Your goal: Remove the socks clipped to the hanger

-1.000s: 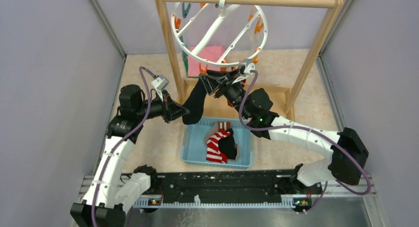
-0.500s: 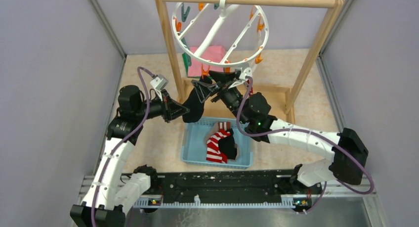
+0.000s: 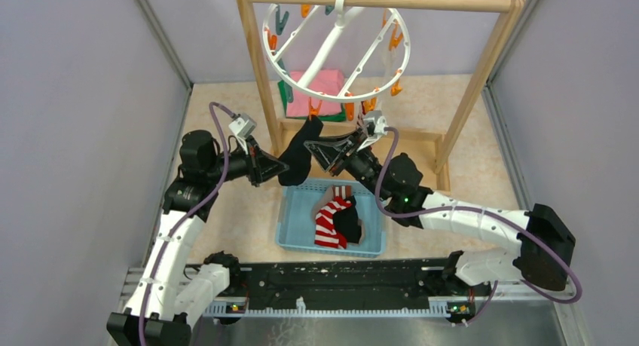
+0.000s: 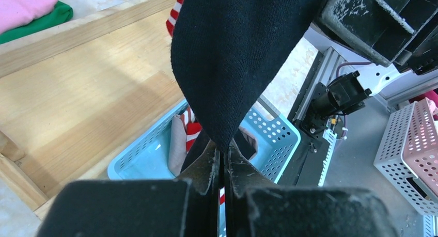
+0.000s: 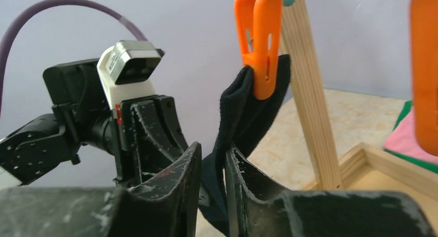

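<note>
Blue basket [image 3: 297,219] holds striped sock [image 3: 328,224], dark sock [image 3: 350,224]; left claw [image 4: 223,159] pinches clipped black sock, right claw [image 5: 213,149] closing on it.

your rig, itemised.
- left arm [image 3: 172,248]: white shell links, black joint housings, a black block at the base end.
- right arm [image 3: 467,216]: same white-and-black build, with one small green light [image 3: 405,200] on a black joint housing.
- cabling: a purple cable [image 3: 221,131] loops along each arm.
- wrist cameras: a small white-grey box [image 3: 243,125] sits on each wrist. the left one's mount carries a red mark, as far as you can make out.
- left gripper [image 4: 223,162] and right gripper [image 5: 213,154]: black wedge-shaped fingers, scuffed pale along the edges.
- base rail [image 3: 339,282]: black, speckled white, above a perforated silver strip.
</note>
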Motion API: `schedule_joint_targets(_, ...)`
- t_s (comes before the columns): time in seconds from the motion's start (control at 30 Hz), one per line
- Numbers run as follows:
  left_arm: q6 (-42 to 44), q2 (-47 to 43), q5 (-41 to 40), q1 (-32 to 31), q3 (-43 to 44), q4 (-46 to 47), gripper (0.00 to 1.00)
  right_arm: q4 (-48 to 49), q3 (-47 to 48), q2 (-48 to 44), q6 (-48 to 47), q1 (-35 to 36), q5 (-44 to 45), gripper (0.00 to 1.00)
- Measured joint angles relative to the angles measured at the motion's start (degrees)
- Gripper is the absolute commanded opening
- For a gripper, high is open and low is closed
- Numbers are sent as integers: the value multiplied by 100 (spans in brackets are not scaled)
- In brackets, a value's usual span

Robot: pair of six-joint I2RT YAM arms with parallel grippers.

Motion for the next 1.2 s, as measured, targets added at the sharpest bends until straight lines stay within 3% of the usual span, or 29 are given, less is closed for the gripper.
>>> schedule_joint_targets(0.03, 0, 0, 7, 0, 0, 0, 11, 4, 24, 22, 48, 0, -72, 18)
schedule_joint_targets(0.07, -4, 0, 24, 0, 0, 0, 26, -4, 50, 46, 90, 0, -149, 15)
schedule_joint_targets(0.13, -17, 4, 44, 0, 7, 2, 73, -9, 68, 94, 155, 0, -256, 7)
schedule_joint_targets(0.2, -13, 39, 55, 0, 70, -4, 87, -22, 72, 129, 212, 0, -323, 4)
schedule_joint_targets(0.8, -813, 1552, -247, -90, 2632, 820, 88, -229, 767, 914, 387, -2, -605, 0)
schedule_joint_targets(0.97, -861, 1838, -437, -328, 2767, 903, 90, -254, 977, 1058, 385, -2, -614, 0)
schedule_joint_targets(1.2, -614, 1969, -817, -560, 2942, 852, 85, -358, 1292, 1351, 385, -2, -619, 0)
